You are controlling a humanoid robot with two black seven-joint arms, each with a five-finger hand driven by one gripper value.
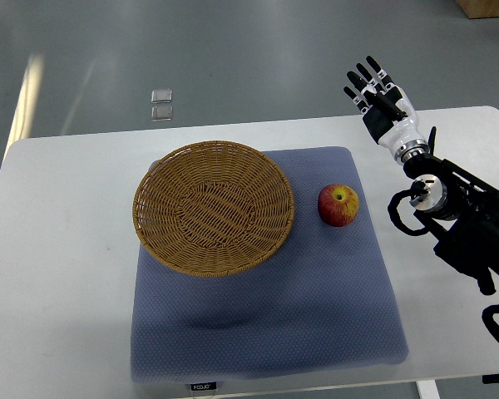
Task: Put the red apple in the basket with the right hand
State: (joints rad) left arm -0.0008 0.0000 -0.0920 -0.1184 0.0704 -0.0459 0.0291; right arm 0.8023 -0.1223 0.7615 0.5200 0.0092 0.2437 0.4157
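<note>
Locate the red apple (338, 205) first. It sits on the blue mat (266, 324), just beside the right rim of the wicker basket (213, 207), at about 3 o'clock from the basket's centre; a narrow strip of mat appears to separate the two. The apple is roughly round with its stem dimple facing up, so you have no long axis to align with.

Now check the right hand (381, 98). It stands near the far edge of the white table (58, 274), with the arm entering from the picture's right edge. From the hand, the apple lies at about 7 o'clock, well apart (nearer to you and to the left in the picture). This is the relation the coming move depends on: you must bring the hand back toward the robot's side and leftward before any grasp is possible.

The fingers (366, 81) are extended and spread, pointing toward 11 o'clock, away from the apple. The hand holds nothing.

The left hand is not visible, so the right hand is the only one available and the one the task assigns.

Judged from this layout, the reach has not closed on the apple. Expect to reorient the hand toward the fruit during the approach.
</note>
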